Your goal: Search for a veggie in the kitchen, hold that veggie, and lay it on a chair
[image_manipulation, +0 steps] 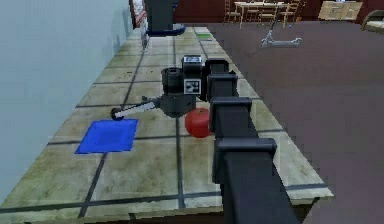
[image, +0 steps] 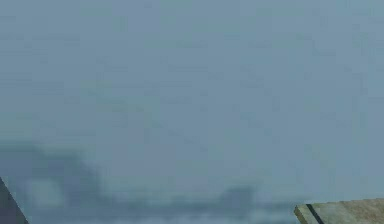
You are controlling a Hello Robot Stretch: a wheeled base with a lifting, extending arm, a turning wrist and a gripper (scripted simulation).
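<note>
The veggie (image_manipulation: 198,122) is a round red thing, pretty tomato-ish. It sits on the counter (image_manipulation: 150,175) tight against the left side of the arm (image_manipulation: 245,165), slightly nearer than the 2 white marker squares.

The arm reaches out across the countertop, which makes sense since the veggie lies mid-counter rather than at the edge. In the forward view there's just pale wall (image: 190,90) and 1 corner of the counter at the lower right. My guess is the robot parked side-on so the arm could go straight over the top.

The gripper (image_manipulation: 128,108) points off to the left, and its 2 thin fingers have only bare countertop behind the tips. So imo it has hold of nothing right now. I honestly can't tell how wide the fingers are set. A blue mat (image_manipulation: 108,136) lies just near of the tips, flat and out of the way.

The fingers look aimed past the veggie, left of it, not at it. I'd call this the lining-up stage of the grab, with the pickup not yet done. A round thing could roll if it gets nudged from the side.

The chairs (image_manipulation: 238,12) are way off at the far end around a table, across open dark floor with a scooter (image_manipulation: 280,40) parked along the way.
</note>
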